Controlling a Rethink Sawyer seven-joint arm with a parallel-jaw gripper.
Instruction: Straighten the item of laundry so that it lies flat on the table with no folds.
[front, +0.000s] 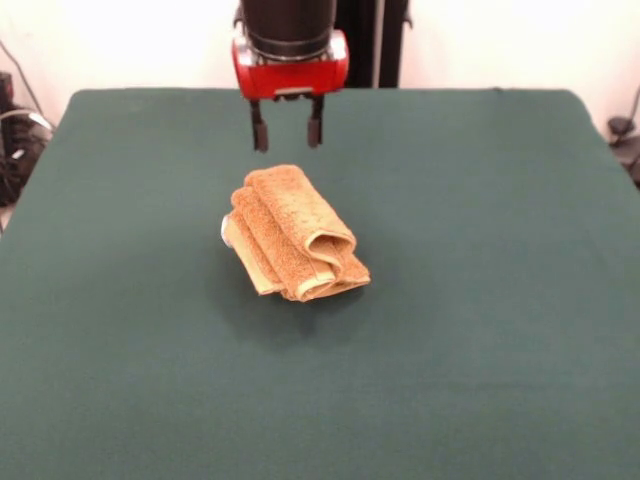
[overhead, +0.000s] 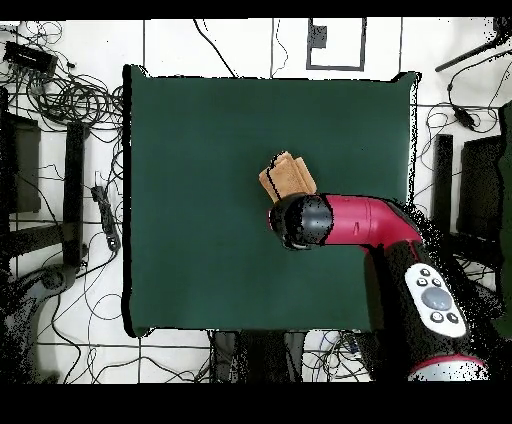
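Note:
The orange-tan terry towel (front: 297, 235) lies bunched in thick folds near the middle of the dark green table (front: 480, 300). A bit of its white label shows at its left edge. My gripper (front: 287, 130) hangs open and empty well above the table, right behind the towel's far end, not touching it. In the overhead view the towel (overhead: 288, 175) shows partly, with the red and black arm (overhead: 345, 222) covering its near side and hiding the gripper.
Green cloth stretches wide on all sides of the towel. Cables and dark stands (overhead: 75, 150) lie on the floor around the table. The robot's pedestal (overhead: 435, 300) stands at the table's bottom right in the overhead view.

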